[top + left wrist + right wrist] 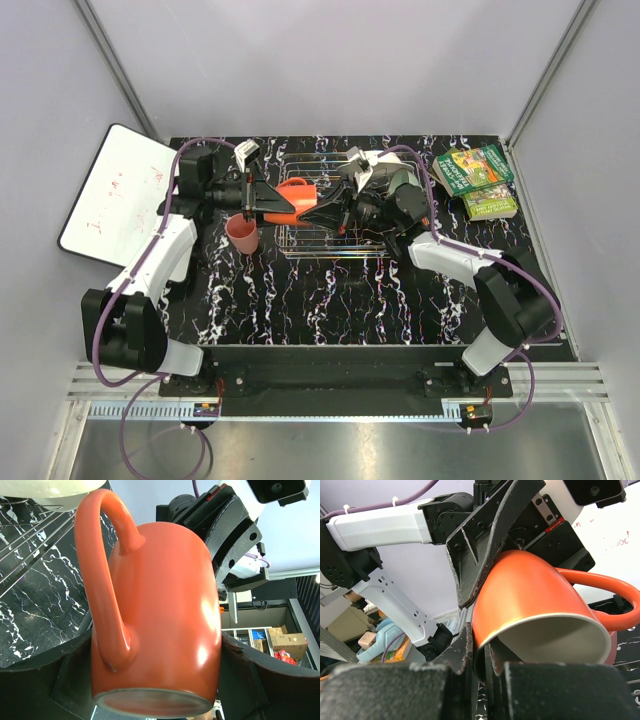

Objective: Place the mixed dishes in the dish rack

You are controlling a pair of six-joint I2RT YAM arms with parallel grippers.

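The orange mug [297, 191] is held in the air over the left end of the dish rack [330, 240], between both grippers. My left gripper [283, 205] is shut on the mug's body [165, 605], with a finger on each side near its base. My right gripper [326, 213] is shut on the mug's rim [530, 605], one finger inside and one outside [465, 655]. The pink cup [242, 235] stands on the table left of the rack. A pale bowl's edge [50, 487] shows above the rack's bars in the left wrist view. The plates are partly hidden behind my right arm.
The whiteboard [115, 195] leans at the far left. Green-covered books [475, 180] lie at the back right. The black marbled table [330, 300] spreads in front of the rack. Grey walls close in the back and sides.
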